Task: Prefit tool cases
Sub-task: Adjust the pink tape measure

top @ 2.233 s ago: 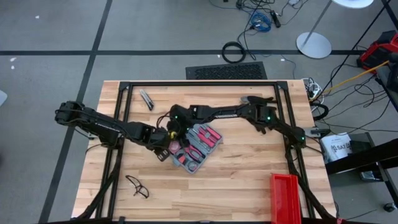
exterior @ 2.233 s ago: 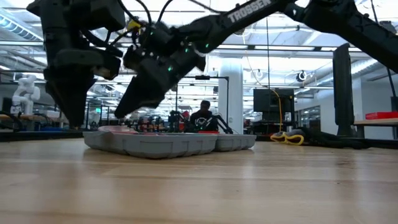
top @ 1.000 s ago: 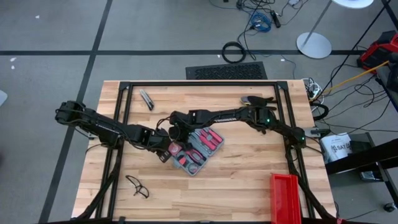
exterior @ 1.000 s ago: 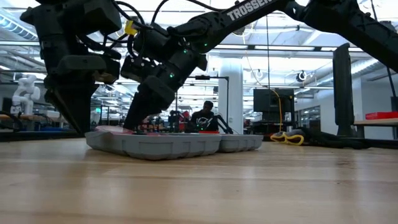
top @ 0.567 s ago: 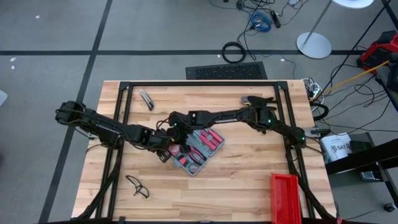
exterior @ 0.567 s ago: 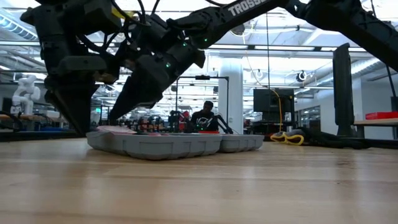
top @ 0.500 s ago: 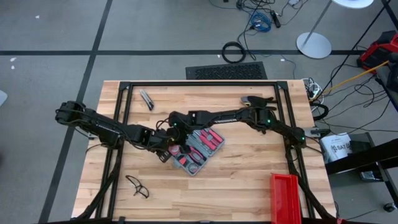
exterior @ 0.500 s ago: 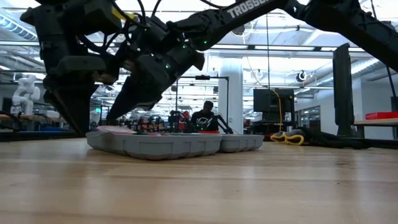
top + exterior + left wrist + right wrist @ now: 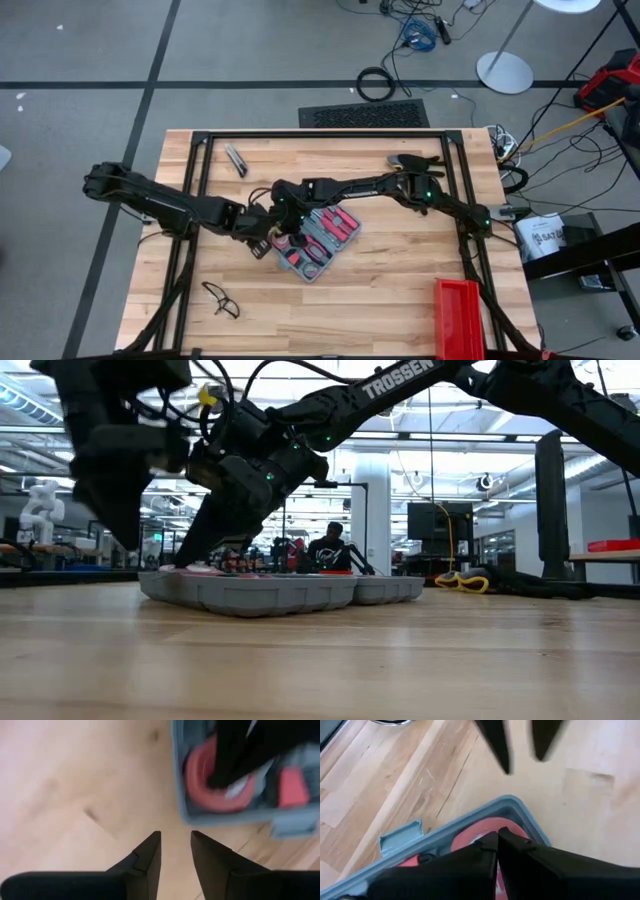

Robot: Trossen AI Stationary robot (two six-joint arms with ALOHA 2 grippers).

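Tool case point(image 9: 316, 243): blue-grey, lying open and flat near the middle of the wooden surface point(image 9: 400, 290), turned at an angle to its edges, with red-handled tools point(image 9: 335, 226) seated in the grey inner tray. A round red disc-shaped item point(image 9: 487, 834) sits in the corner compartment of the half nearer the left arm. In the low view the case point(image 9: 280, 590) appears as two shallow grey halves resting flat on the surface.

Right gripper point(image 9: 287, 226): reaches across from the right side; its jaws are pressed together with no gap, tips down on the red disc inside the case, holding nothing visible.

Left gripper point(image 9: 173, 851): hovers just beside the case's outer corner, over bare wood, jaws parted by a narrow gap and empty; not touching the case.

Other items on the surface: a pair of glasses point(image 9: 220, 299) near the front left; a small dark tool point(image 9: 236, 159) near the back left; a red bin point(image 9: 461, 316) at the front right corner, well apart from the case
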